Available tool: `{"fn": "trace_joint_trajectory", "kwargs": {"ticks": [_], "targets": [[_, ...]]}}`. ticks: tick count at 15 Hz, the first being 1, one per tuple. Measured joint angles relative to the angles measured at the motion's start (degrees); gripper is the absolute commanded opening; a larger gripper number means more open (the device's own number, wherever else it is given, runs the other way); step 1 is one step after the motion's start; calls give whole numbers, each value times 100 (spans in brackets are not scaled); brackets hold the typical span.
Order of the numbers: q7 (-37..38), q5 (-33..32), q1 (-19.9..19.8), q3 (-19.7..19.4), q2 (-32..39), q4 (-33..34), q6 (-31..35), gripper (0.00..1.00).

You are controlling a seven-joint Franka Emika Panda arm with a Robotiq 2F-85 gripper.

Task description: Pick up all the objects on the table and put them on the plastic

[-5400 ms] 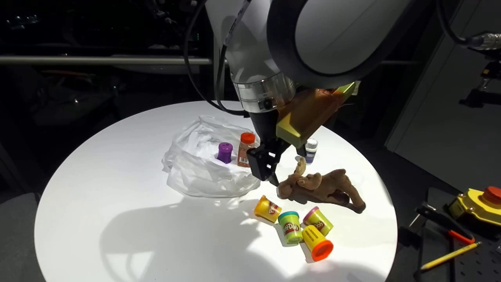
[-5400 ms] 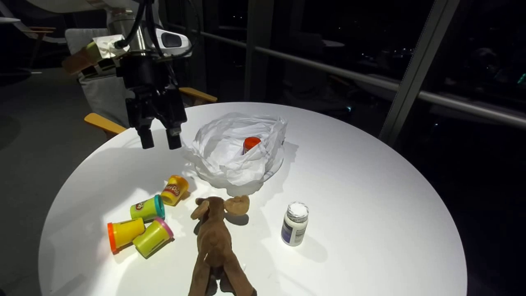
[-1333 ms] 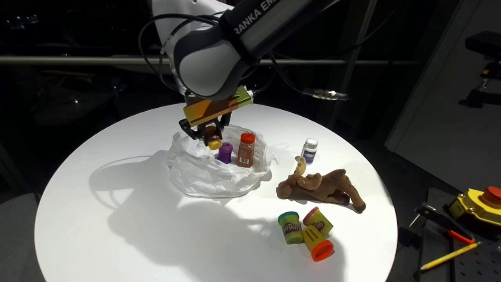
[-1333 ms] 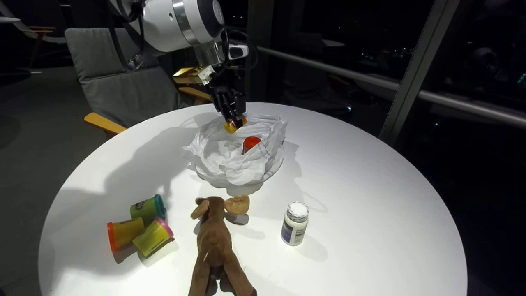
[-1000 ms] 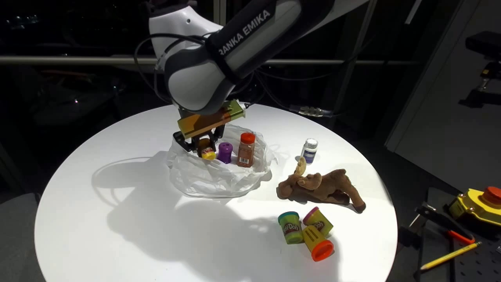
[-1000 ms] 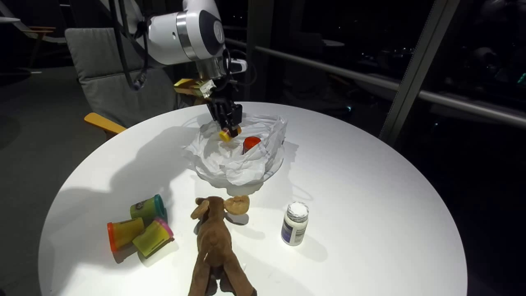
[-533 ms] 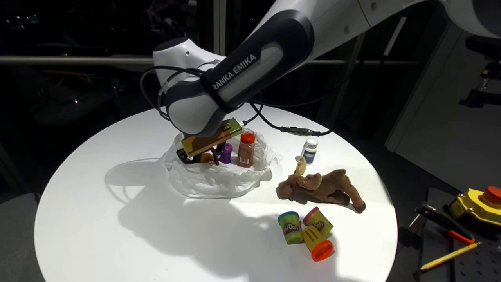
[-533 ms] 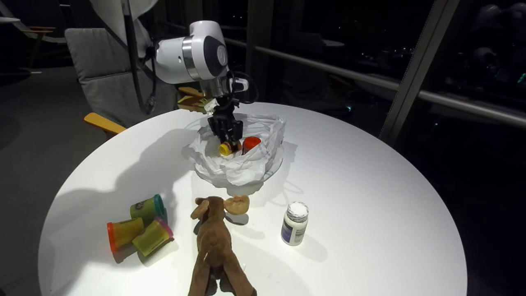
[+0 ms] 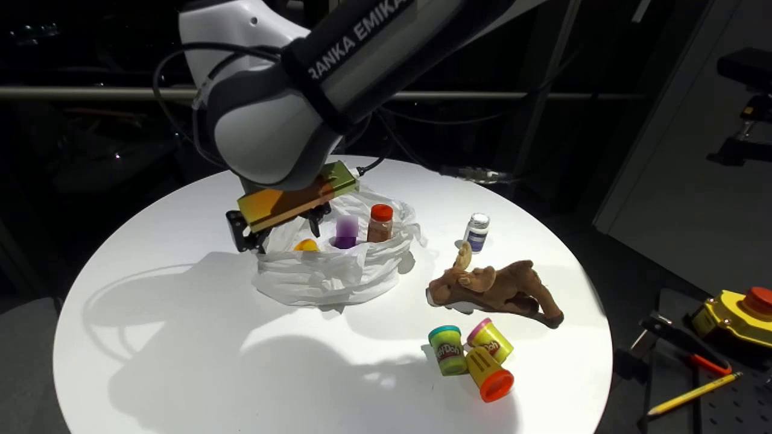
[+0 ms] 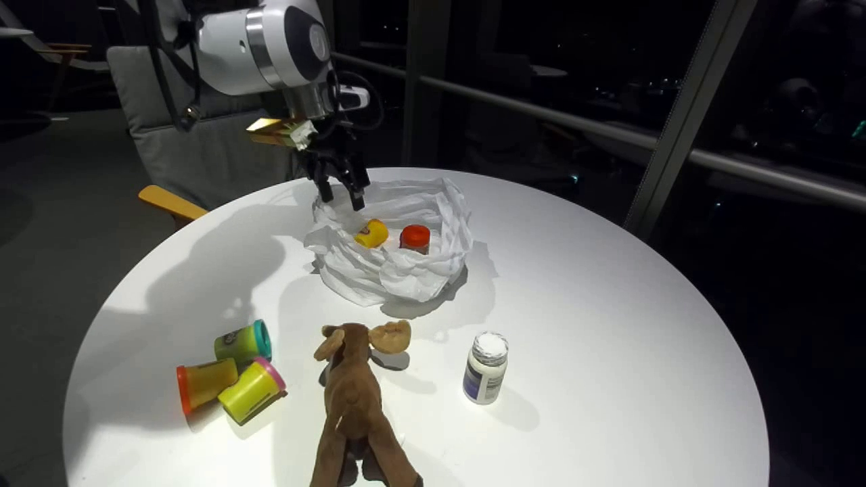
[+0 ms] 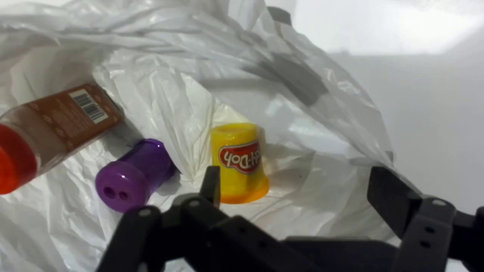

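The end effector (image 10: 342, 202) hangs over one edge of the plastic bag (image 10: 419, 276), jaws apart. In the bag are a yellow tub (image 11: 240, 162), a purple shaker (image 11: 138, 175) and a red-capped jar (image 11: 66, 126). Near it lies a toy moose (image 10: 355, 399); farther off, a white bottle (image 10: 484, 375), teal-lidded tub (image 9: 448, 351), pink-lidded tub (image 9: 493, 341) and orange-lidded tub (image 9: 486, 369).

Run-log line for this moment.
end effector: open, empty | in crumpled white plastic bag: yellow cylindrical tub, purple cylindrical container, red-capped bottle | outside: three colourful cylindrical tubs, brown plush toy, white cylindrical bottle
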Motion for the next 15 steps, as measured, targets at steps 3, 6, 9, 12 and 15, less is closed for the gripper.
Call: {"fn": "trace_joint_trajectory", "kwargs": {"ticks": [3,6,9,12,15], "targets": [[617,-57,350,-156,-648,-748,33,100],[1308,-227,638,-227,-1201,-1556,97,100],[1789,-342,803,-160,-1659,-2439,198,100],[2090,-344,812,48,-2023,-3371,487,100],[2717,-348,822,163,-2323,-4345,1141,100]]}}
